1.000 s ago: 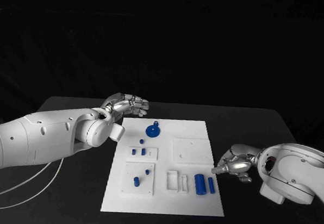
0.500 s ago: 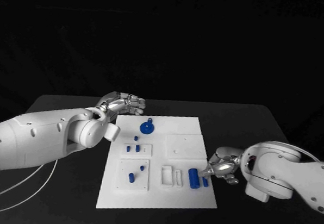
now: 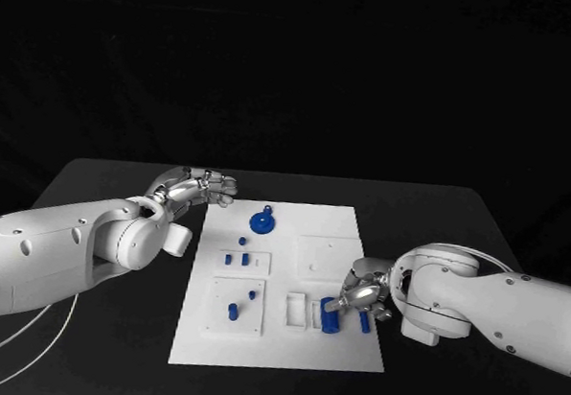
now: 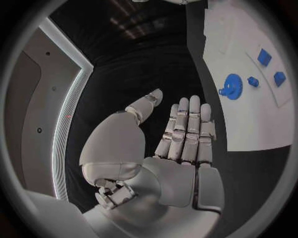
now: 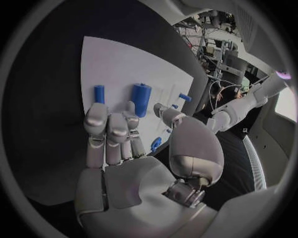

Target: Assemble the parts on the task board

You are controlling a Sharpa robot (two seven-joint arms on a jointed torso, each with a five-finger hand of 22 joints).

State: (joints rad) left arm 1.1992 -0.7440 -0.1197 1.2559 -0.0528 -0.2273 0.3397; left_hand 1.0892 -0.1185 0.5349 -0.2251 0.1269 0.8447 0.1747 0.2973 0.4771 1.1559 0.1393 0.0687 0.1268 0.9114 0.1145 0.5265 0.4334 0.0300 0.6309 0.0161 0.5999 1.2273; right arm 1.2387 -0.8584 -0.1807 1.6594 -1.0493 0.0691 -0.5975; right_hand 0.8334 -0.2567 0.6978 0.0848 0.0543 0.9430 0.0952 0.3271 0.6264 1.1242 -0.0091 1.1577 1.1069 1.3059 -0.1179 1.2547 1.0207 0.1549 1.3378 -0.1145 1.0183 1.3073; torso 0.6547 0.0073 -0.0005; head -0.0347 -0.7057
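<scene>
— Head view first: where are the two hands?
— Right hand (image 3: 359,298) is over the near right part of the task board (image 3: 323,356), above the blue cylinders. Left hand (image 3: 192,187) hangs over the black table (image 3: 120,184) just off the board's far left corner, touching nothing.

— Fingers on the left hand?
— Left wrist view has them straight and side by side, thumb set apart, palm bare. It holds nothing.

— And the right?
— In the right wrist view its fingers (image 5: 109,131) stretch toward the large blue cylinder (image 5: 141,99) and the small blue cylinder (image 5: 99,93), thumb out to the side. Nothing sits in the palm. Whether a fingertip touches a cylinder, I cannot tell; in the head view the hand covers part of them.

— Other parts?
— All on the board. A blue gear (image 3: 263,223) lies near the far edge, toward the left. Small blue pegs (image 3: 236,258) sit in a raised white block near the left edge, and more blue pieces (image 3: 238,307) sit in a second block nearer the front left. A white holder (image 3: 297,310) lies just beside the large cylinder.
</scene>
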